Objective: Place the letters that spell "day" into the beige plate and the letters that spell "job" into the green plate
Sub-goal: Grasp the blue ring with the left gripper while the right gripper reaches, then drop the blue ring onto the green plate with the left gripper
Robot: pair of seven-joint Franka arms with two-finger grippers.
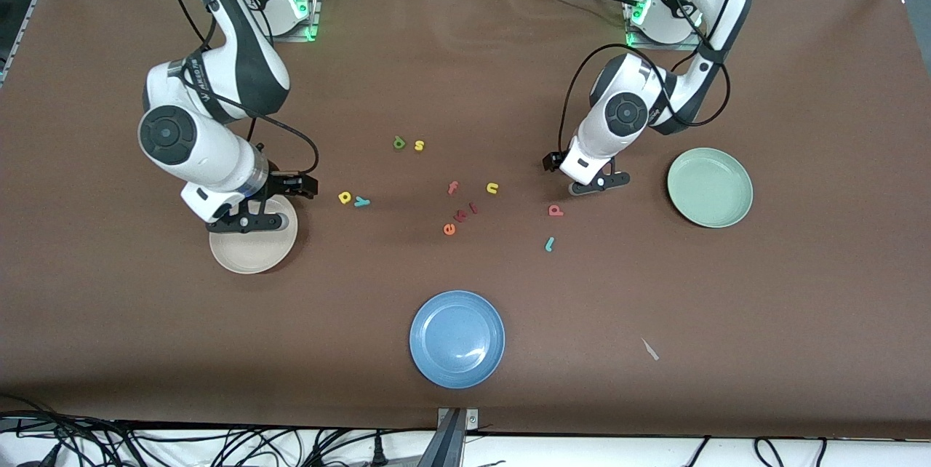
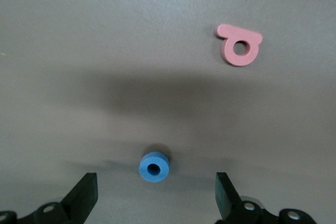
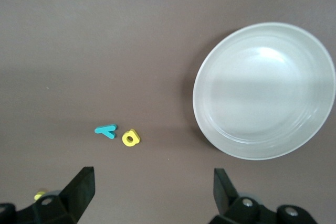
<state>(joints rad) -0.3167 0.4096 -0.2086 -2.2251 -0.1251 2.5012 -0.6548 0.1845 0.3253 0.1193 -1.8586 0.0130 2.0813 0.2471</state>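
The blue "o" [image 2: 154, 167] lies on the brown table right under my left gripper [image 2: 155, 203], which hangs open with one finger on each side of it; the front view hides it. The pinkish-red "b" [image 1: 556, 211] and teal "j" [image 1: 550, 244] lie nearer the front camera. The green plate [image 1: 710, 187] is beside that gripper, toward the left arm's end. My right gripper [image 1: 247, 222] hangs open and empty high above the table beside the beige plate [image 1: 251, 252]. The yellow "a" [image 1: 345, 198] and teal "y" [image 1: 361, 202] lie beside that plate. The dark green "d" [image 1: 398, 142] lies farther back.
A yellow "s" [image 1: 419, 146] sits next to the "d". A pink "f" [image 1: 452, 188], a yellow "n" [image 1: 492, 188], an orange "e" [image 1: 449, 230] and two small red letters lie mid-table. A blue plate [image 1: 457, 338] stands nearest the front camera.
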